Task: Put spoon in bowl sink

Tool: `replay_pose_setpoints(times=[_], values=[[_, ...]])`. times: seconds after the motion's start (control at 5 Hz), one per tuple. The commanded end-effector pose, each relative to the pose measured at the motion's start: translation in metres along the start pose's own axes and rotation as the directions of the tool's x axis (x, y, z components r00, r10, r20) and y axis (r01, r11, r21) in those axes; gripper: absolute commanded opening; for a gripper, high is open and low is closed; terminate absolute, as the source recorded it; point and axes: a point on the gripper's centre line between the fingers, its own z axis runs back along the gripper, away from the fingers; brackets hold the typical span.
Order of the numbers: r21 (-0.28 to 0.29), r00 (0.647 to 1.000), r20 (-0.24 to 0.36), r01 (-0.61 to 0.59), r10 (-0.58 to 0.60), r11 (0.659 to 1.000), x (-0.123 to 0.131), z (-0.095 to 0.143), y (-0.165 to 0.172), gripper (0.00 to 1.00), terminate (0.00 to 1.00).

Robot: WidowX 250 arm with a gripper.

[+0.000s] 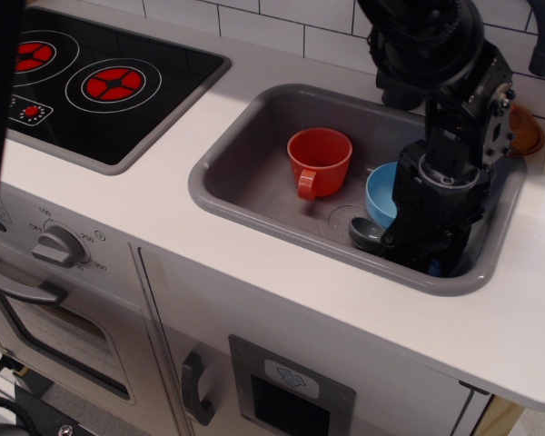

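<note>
White toy-kitchen worktop (254, 272): inside the grey sink (254, 173), the claw (409, 245) appears clenched on the spoon (366, 231), its grey scoop just beside the blue bowl (380, 193). Placing it into the bowl remains undone.

Matt grey plastic sink (254, 173), glossy blue plastic bowl (379, 193)

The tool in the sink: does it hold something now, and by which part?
It seems to hold the spoon by its handle end; the grey scoop sticks out toward the cup. The tool itself hides the grip, so this is not certain.
</note>
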Motion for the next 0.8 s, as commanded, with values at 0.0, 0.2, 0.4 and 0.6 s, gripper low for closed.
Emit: replay_pose_setpoints(times=[0.0, 0.2, 0.4, 0.6], values=[[0.006, 0.998, -0.062, -0.019, 0.019, 1.000, -0.007, 0.036, 0.006, 0.00, 0.00], [0.024, 0.989, -0.117, -0.084, 0.087, 0.996, -0.004, 0.052, 0.013, 0.00, 0.00], [0.002, 0.986, -0.099, -0.136, 0.135, 0.991, 0.002, 0.063, 0.014, 0.00, 0.00], [-0.035, 0.994, -0.102, -0.051, 0.047, 0.998, 0.002, 0.075, -0.001, 0.00, 0.00]])
